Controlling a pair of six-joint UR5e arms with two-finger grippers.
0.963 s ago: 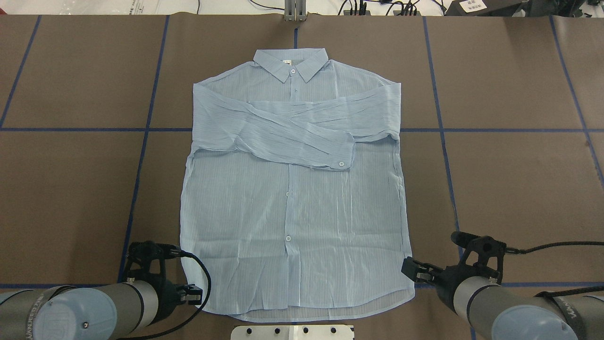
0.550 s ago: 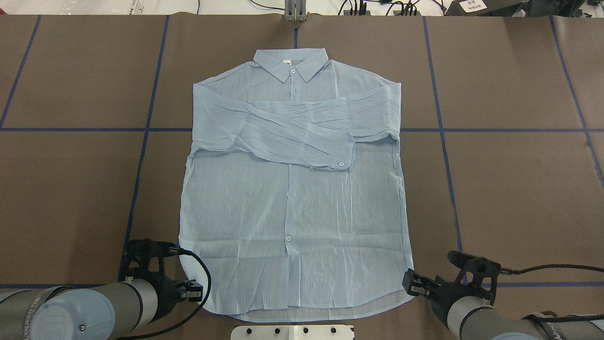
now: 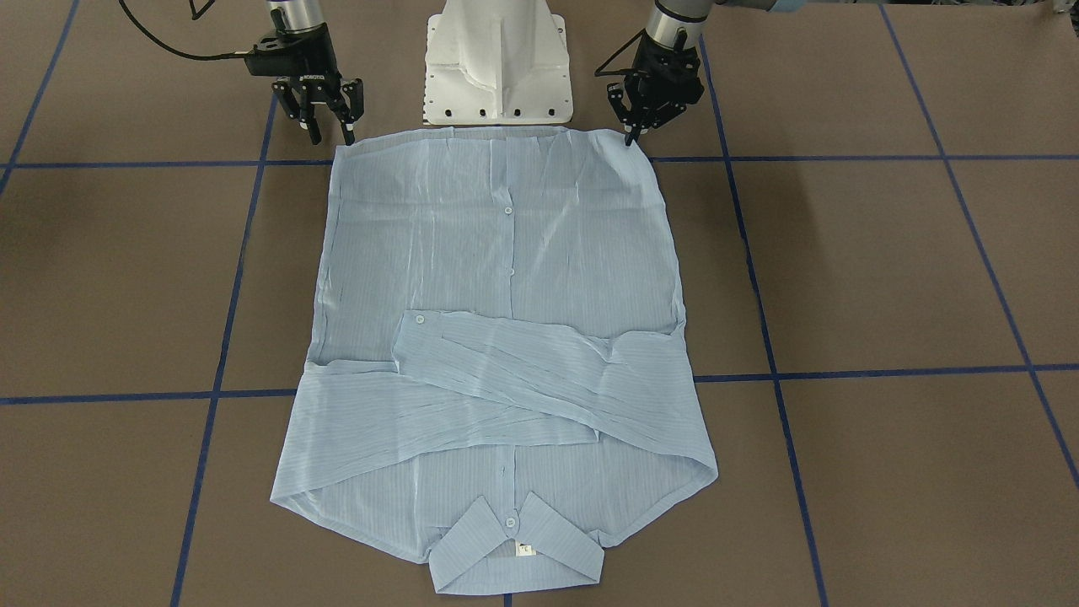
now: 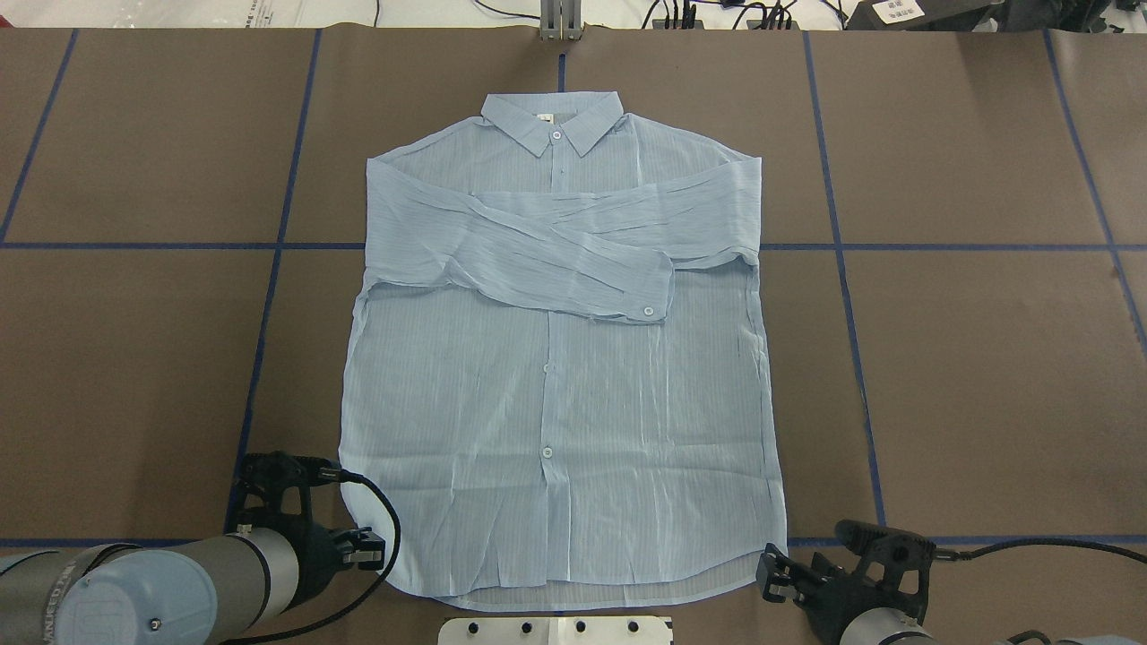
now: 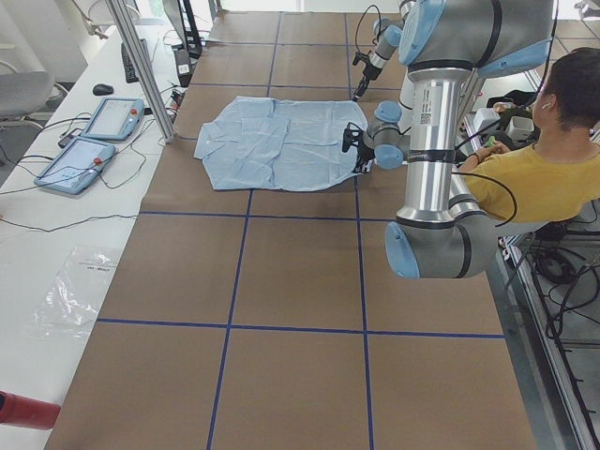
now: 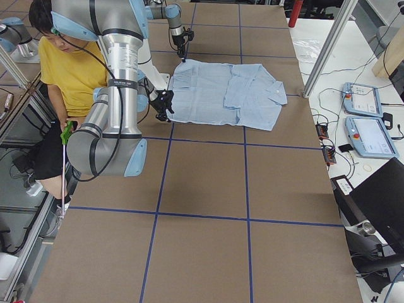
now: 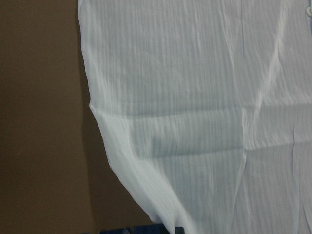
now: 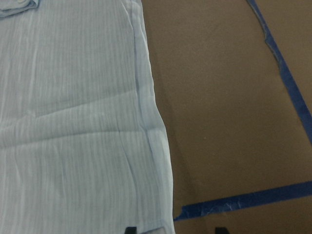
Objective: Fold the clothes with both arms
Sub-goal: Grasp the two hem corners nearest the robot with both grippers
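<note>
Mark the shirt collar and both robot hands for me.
shirt collar [image 4: 591, 125], overhead view, on one collar wing beside the top button.
left hand [image 4: 369, 549], overhead view, midway between its fingertips.
right hand [image 4: 767, 573], overhead view, midway between its fingertips.

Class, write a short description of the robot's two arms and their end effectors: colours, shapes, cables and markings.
The left arm and right arm are silver-grey round tubes with light-blue joint caps and a printed label strip. Each carries a black two-fingered end effector: the left end effector and the right end effector, which bears white lettering. A black cable runs from each wrist.
</note>
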